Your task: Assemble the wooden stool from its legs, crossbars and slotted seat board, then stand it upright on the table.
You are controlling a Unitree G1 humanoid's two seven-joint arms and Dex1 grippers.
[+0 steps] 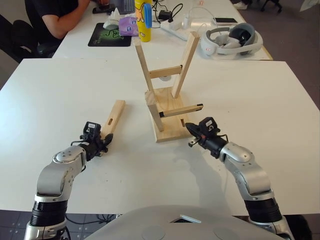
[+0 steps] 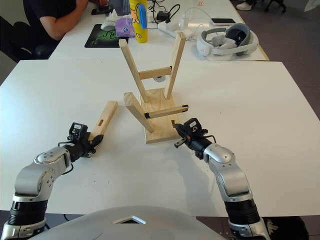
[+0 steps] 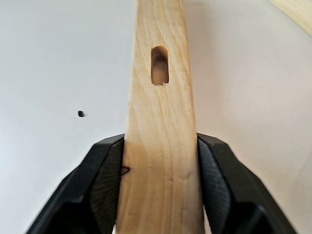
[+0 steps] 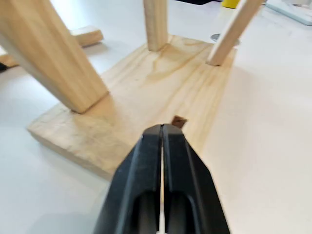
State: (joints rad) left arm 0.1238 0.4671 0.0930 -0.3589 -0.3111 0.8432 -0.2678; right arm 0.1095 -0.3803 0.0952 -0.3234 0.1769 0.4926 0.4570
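Observation:
The slotted seat board (image 1: 172, 128) lies flat mid-table with three legs standing up from it. Two far legs (image 1: 143, 62) are joined by a crossbar (image 1: 165, 72). The near-left leg (image 1: 154, 110) carries a second crossbar (image 1: 182, 111) whose dark-tipped end hangs free. A loose leg (image 1: 114, 116) with a slot hole (image 3: 159, 65) lies on the table to the left. My left gripper (image 1: 101, 141) is shut on its near end (image 3: 158, 112). My right gripper (image 1: 191, 131) is shut with nothing in it, pointing at the board's near right corner, close to a small dark slot (image 4: 179, 121).
A second table behind holds a white headset (image 1: 231, 40), a yellow bottle (image 1: 144, 20), a power strip (image 1: 175, 30) and a mouse pad (image 1: 107, 35), with a person seated at its far left. White tabletop spreads to both sides of the stool.

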